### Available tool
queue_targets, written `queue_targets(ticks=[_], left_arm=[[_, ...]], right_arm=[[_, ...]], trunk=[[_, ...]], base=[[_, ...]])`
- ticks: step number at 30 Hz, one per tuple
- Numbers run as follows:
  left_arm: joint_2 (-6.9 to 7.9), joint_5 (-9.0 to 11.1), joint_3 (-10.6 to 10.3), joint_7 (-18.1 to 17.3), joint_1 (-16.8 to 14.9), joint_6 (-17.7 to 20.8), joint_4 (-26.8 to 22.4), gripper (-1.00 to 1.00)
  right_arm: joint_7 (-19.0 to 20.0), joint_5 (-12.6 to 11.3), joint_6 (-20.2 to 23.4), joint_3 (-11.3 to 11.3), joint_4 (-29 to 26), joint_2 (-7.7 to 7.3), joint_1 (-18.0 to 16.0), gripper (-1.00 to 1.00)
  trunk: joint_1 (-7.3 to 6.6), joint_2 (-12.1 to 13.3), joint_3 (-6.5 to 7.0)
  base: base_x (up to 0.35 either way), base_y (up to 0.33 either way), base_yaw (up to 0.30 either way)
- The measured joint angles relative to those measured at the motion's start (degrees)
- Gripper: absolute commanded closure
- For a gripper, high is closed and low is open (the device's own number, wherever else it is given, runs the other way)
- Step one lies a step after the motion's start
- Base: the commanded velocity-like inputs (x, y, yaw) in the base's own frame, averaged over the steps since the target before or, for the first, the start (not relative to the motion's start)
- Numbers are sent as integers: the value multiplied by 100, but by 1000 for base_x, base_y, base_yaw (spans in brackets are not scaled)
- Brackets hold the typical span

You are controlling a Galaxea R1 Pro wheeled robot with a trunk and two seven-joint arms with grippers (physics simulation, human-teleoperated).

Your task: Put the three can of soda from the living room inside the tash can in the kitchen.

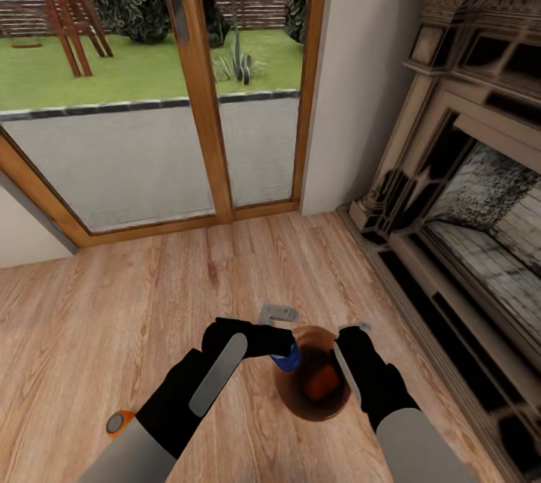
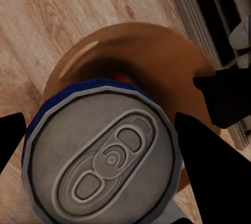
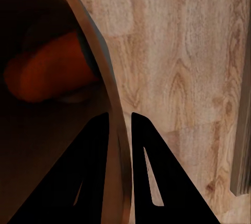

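Note:
My left gripper (image 1: 284, 354) is shut on the blue soda can (image 1: 286, 358), held at the left rim of the trash can (image 1: 300, 393). In the left wrist view the can's silver top (image 2: 107, 156) sits between my dark fingers (image 2: 212, 174), with the bin's brown inside (image 2: 157, 57) behind it. An orange can (image 1: 323, 381) lies inside the bin, also seen as an orange can (image 3: 47, 72) in the right wrist view. My right gripper (image 1: 347, 363) is shut on the bin's rim (image 3: 117, 145), one finger inside and one outside.
I am in the living room over light wood floor (image 1: 113, 318). Wood-framed glass doors (image 1: 195, 92) stand ahead, with a garden beyond. The fireplace (image 1: 466, 167) runs along the right.

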Motion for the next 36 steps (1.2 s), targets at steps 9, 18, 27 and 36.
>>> queue_targets(ticks=[9, 18, 27, 36], left_arm=[[-19, -16, -13, -1, 0, -178, 142, 100], [-52, -29, -91, -1, 0, -356, 307, 100], [-67, -41, -100, 0, -7, -690, 764, 100], [-72, -31, -272, -1, -9, -1024, 1035, 100]], right_arm=[[16, -12, 37, 108, -20, 108, 0, 100], [36, -20, 87, 119, -62, 182, 6, 100], [56, -10, 407, 120, -502, 196, 27, 100], [68, -29, 421, 186, -1042, 199, 50, 100]], trunk=[[0, 0, 0], [0, 0, 0], [0, 0, 0], [0, 0, 0]], base=[[0, 0, 0], [0, 0, 0], [0, 0, 0], [0, 0, 0]])
